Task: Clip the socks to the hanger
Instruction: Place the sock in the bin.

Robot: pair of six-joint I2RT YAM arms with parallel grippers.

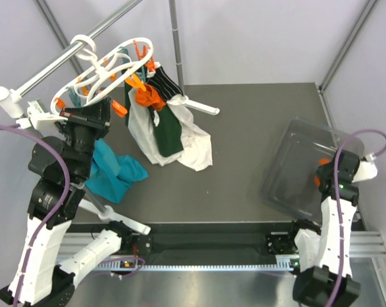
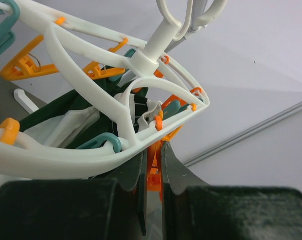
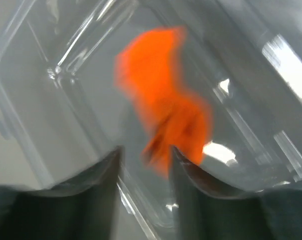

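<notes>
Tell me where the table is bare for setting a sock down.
Bare: the wide middle of the table, between the white cloth and the clear bin; also the near strip between the teal cloth and that bin. Crowded: back left, under the hanger, where the white cloth drapes onto the table and the left hand pinches an orange clip.

Both the left arm (image 1: 36, 249) and the right arm (image 1: 333, 220) have smooth white shells on the long links and black, round joint housings. A thin purple cable (image 1: 66, 179) runs in a loose loop along each arm, from behind the tool down toward the base. The left gripper (image 2: 153, 150) has two matte, almost black fingers (image 2: 180, 172) with a curved outer edge, growing out of a wide dark block, while the right gripper (image 3: 145, 155) looks dark grey with the same rounded shape, and a small green light (image 1: 340, 186) shines on the black housing just behind it.
</notes>
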